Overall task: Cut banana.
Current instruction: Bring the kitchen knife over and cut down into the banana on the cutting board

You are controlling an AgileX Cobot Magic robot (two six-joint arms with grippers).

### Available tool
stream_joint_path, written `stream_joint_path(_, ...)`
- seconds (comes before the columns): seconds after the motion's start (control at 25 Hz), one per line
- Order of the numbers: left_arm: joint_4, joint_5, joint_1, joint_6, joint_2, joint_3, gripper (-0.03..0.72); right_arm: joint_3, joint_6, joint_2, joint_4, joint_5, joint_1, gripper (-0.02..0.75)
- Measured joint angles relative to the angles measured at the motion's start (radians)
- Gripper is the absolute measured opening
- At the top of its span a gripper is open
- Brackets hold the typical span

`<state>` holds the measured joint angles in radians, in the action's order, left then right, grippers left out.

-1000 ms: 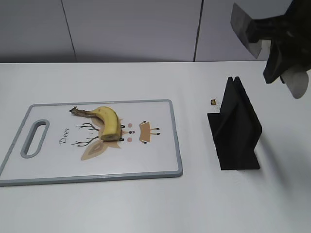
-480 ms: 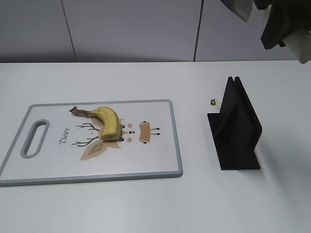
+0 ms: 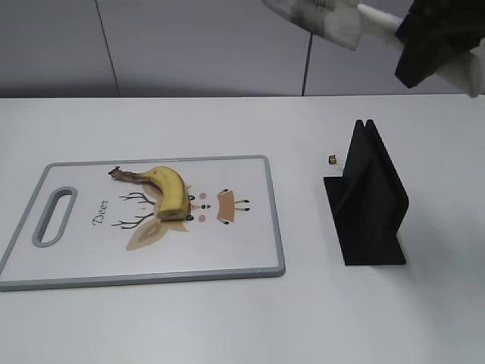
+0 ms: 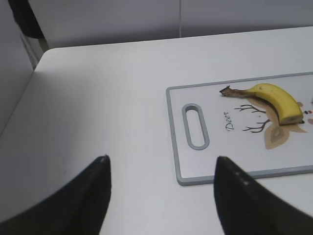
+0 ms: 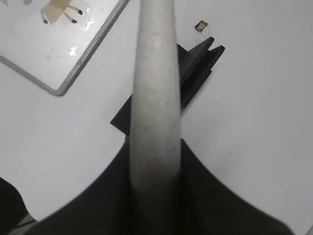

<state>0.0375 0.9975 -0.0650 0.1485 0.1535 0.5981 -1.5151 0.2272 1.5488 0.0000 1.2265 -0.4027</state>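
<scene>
A yellow banana (image 3: 168,191) with a cut end lies on a white cutting board (image 3: 227,250) with a grey rim; both also show in the left wrist view, banana (image 4: 274,98), board (image 4: 215,156). My right gripper (image 3: 424,38) is high at the top right, shut on the white handle of a knife (image 3: 318,17) whose blade points left. In the right wrist view the handle (image 5: 155,98) runs up between the jaws (image 5: 155,171). My left gripper (image 4: 161,169) is open and empty above the table, left of the board.
A black knife stand (image 3: 367,201) stands right of the board, below my right gripper; it also shows in the right wrist view (image 5: 195,68). A small brown scrap (image 3: 332,159) lies beside it. The table's left edge meets a wall in the left wrist view.
My right gripper has lifted the knife up and leftward, and the blade has swung from pointing up to pointing left. The banana and board have not moved.
</scene>
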Motion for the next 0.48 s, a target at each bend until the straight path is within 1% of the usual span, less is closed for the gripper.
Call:
stream_joint_path(0.12,0.047,-0.048,0.000,0.078,0.124,0.050,0.655,-0.032,0.095,0.043,0.000,0.000,0.000,0.160)
stream_joint_path(0.28,0.133,-0.105,0.000,0.220,0.318,0.139,0.651,-0.099,0.199,0.093,0.000,0.000,0.000,0.160)
stream_joint_path(0.48,0.256,-0.121,0.000,0.466,0.571,0.293,0.640,-0.172,0.373,0.160,0.009,0.001,0.000,0.160)
